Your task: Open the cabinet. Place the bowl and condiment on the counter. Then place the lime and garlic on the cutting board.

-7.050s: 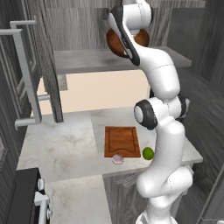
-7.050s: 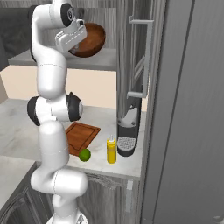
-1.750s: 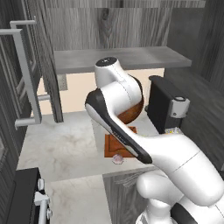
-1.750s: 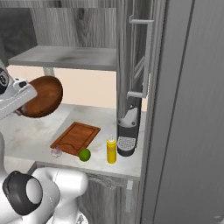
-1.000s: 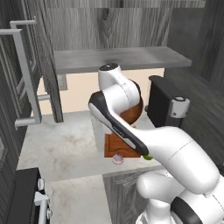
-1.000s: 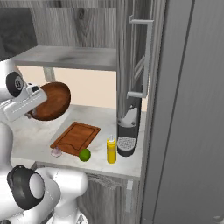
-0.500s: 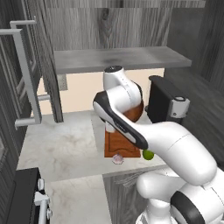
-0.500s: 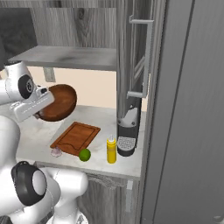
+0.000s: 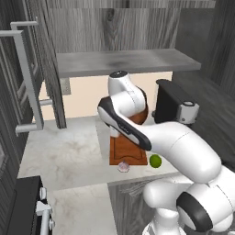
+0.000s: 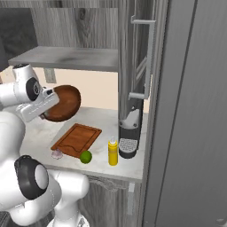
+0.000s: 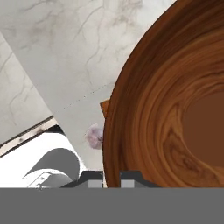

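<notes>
The gripper (image 11: 105, 178), closed tight on the rim of the bowl (image 10: 62, 103), holds it tipped on edge above the cutting board (image 10: 77, 138), its hollow facing up and back towards the robot's hand.

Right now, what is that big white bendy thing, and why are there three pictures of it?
It's a robot arm in a pretend kitchen. Two pictures come from cameras behind it, one on its left, one on its right. The third comes from a camera on its hand. Its gripper is pinched shut on the rim of a brown wooden bowl, held up in the air above the counter. On the counter lie a cutting board, a green lime, a pale garlic and a yellow condiment bottle.
</notes>
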